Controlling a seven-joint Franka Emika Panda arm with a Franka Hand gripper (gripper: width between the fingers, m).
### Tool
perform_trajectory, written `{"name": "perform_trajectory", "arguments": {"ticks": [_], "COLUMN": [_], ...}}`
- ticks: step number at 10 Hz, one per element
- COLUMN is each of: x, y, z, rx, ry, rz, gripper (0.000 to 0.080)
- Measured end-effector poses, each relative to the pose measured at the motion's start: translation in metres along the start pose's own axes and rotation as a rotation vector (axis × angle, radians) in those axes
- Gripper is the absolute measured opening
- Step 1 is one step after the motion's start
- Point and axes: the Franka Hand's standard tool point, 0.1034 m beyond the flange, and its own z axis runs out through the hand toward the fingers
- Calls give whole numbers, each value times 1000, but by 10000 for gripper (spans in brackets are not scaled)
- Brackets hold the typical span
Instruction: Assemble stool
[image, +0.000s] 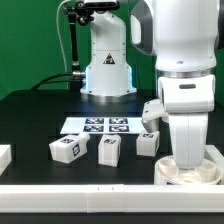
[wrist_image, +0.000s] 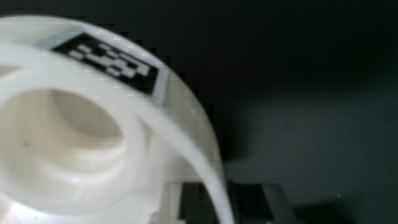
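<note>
The round white stool seat lies at the front of the exterior view's right, against the corner of the rails. My gripper reaches straight down onto it. In the wrist view the seat fills the left half of the picture, hollow side showing, with a black-and-white tag on its rim. The rim runs between my gripper's two dark fingers, which are shut on it. Three white blocky legs with tags lie in a row on the black table, to the exterior view's left of the seat.
The marker board lies flat behind the legs. A long white rail runs along the table's front edge, and a short white piece sits at the exterior view's left. The robot base stands at the back.
</note>
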Motion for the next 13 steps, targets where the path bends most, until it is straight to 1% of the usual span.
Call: {"name": "perform_trajectory", "arguments": {"ticks": [2,3,4,5,6,7,8,9,10,11,12,13], "x": [-1,-1,-1,-1,0,1,1,-3,-13,-28,-44,-53], "y": [0,0,0,0,2,5,6,8,8,5,0,-4], "z": [0,0,0,0,-9,-21,-31,-44,-55,-62,-68,-69], "rx": [1,1,1,1,-6,-17,-26,-34,-46,-50,-48,-56], "ry": [0,0,0,0,-2,-3,-4,-9,-13,-19,-27,-27], "rz": [1,1,2,3,12,21,26,31,40,51,73,82], "gripper": [31,250,250,452,452,605,605,642,647,647,649,649]}}
